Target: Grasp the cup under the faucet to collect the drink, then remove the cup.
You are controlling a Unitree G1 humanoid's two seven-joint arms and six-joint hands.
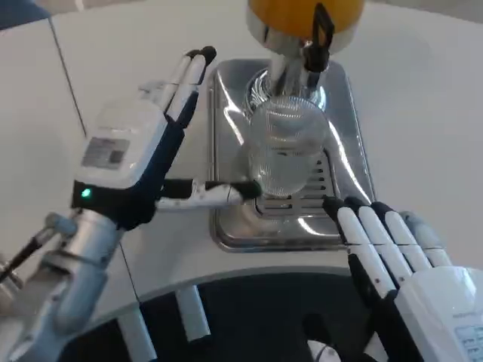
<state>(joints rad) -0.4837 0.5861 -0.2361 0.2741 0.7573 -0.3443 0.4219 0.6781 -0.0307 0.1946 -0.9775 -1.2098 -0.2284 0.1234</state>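
the cup (pixel 285 147), clear ribbed glass, stands upright on the steel drip tray (pixel 226 113), on the slotted grate near the tray's middle, right under the faucet (pixel 298 64). the faucet's chrome neck comes down from the orange tank (pixel 302 15) at the top edge, with a black lever (pixel 323 34) on its right side; the spout sits just above the cup's rim, and whether the two touch cannot be told. the cup looks mostly clear; any liquid in it is hard to make out through the ribbing and reflections. the left hand (pixel 151 151) is at the tray's left edge, turned on its side, its fingers (pixel 192 72) stretched straight up along the tray's outer rim, apart from the cup. its thumb (pixel 215 194) reaches out sideways across the tray's front left part, the black tip at the cup's base, touching it or just short of it. the hand is spread wide and grips nothing. a green light glows on its wrist (pixel 85 194). the right hand (pixel 400 260) hangs in the air at the lower right, fingers extended and close together, their black tips at the tray's front right corner, near the cup but apart from it; it is open too, holding nothing. the tray rests on the white table (pixel 423 113).
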